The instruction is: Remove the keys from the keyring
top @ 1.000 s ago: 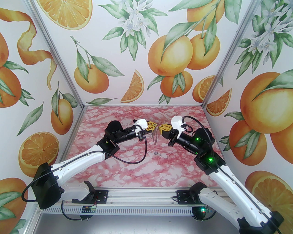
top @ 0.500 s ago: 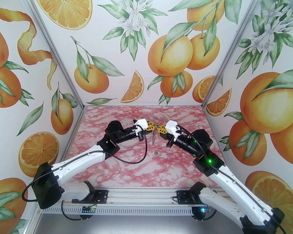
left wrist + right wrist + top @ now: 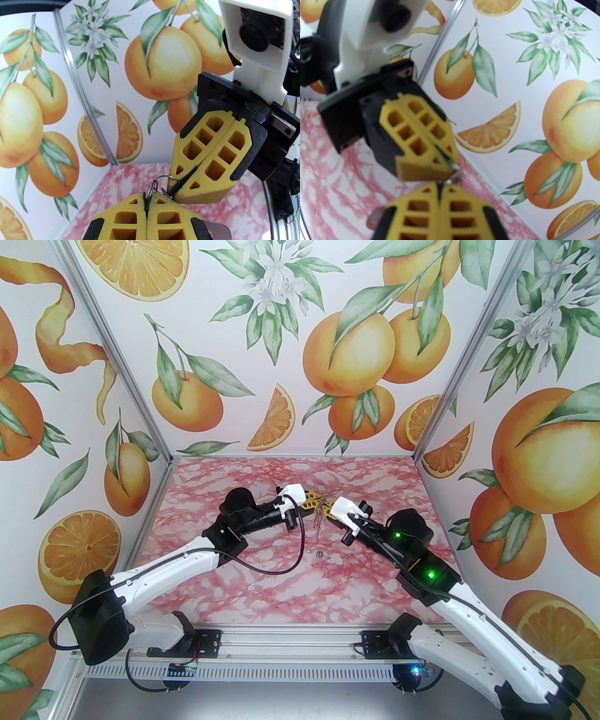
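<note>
My two grippers meet tip to tip above the middle of the table. My left gripper (image 3: 319, 499) (image 3: 147, 196) is shut on a small silvery wire ring (image 3: 152, 184). My right gripper (image 3: 330, 511) (image 3: 440, 185) faces it, shut on a linked small ring (image 3: 172, 179) (image 3: 455, 173). The keyring (image 3: 318, 522) hangs below the two tips with thin keys on it. Whether each pinched ring belongs to a key or to the keyring I cannot tell. One loose key (image 3: 321, 555) lies on the pink marbled table (image 3: 262, 587).
Walls printed with oranges close the table at the back, left and right. The left arm's black cable (image 3: 286, 563) loops low over the table near the loose key. A rounded silvery piece (image 3: 218, 230) hangs under my left fingers.
My right gripper has swung left and rolled over, closing the gap to the left gripper. The left gripper has shifted slightly right. The hanging keyring now dangles more upright.
</note>
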{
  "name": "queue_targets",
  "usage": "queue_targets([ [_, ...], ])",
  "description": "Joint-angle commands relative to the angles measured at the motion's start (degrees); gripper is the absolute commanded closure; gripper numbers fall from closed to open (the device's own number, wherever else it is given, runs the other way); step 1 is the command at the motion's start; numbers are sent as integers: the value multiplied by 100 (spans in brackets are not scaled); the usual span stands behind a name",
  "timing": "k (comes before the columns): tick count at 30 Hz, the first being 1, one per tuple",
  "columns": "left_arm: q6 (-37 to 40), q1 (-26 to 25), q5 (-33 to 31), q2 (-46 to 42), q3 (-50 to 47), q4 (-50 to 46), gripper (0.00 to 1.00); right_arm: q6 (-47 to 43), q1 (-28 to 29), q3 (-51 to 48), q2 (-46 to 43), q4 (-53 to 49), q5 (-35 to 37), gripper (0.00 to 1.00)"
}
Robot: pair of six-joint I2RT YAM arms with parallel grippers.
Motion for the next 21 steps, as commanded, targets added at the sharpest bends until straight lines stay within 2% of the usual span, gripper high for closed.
queue_targets([
  [1, -92, 2, -415, 38, 165, 357, 100, -538, 352, 46, 149, -511, -175, 100],
  [9, -102, 1, -368, 69, 205, 398, 100, -620, 388, 2, 240, -390, -210, 100],
  [12, -90, 1, -234, 56, 144, 504, 100, -317, 302, -52, 155, -43, -365, 100],
  [15, -75, -15, -132, -14, 13, 723, 100, 51, 185, 88, 211, -157, -307, 100],
  [18, -30, -8, -67, -54, -21, 757, 100, 720, -74, 94, 190, 64, -462, 100],
  [20, -27, -9, 13, -26, -13, 778, 100, 1175, -308, 49, 189, 395, -726, 92],
  [21, -33, -19, 32, -20, -12, 792, 100, 1313, -376, 58, 210, 486, -814, 91],
])
